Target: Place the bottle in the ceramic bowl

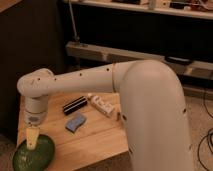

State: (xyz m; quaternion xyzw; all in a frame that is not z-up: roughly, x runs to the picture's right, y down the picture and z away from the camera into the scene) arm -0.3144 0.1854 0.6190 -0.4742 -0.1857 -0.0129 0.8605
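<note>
The bottle point(102, 106) is whitish with dark print and lies on its side on the wooden table point(100, 137), near the back middle. The ceramic bowl point(34, 153) is glossy dark green and sits at the table's front left corner. My gripper point(32, 139) hangs from the white wrist point(36, 107), pointing down, with its pale tip just over the bowl's rim area. It is well to the left of the bottle and apart from it. Nothing shows inside the bowl beside the gripper tip.
A black ridged bar point(75, 105) lies just left of the bottle. A blue sponge-like pad point(75, 122) lies in front of it. My large white arm point(150, 110) covers the table's right side. A dark shelf unit point(125, 52) stands behind.
</note>
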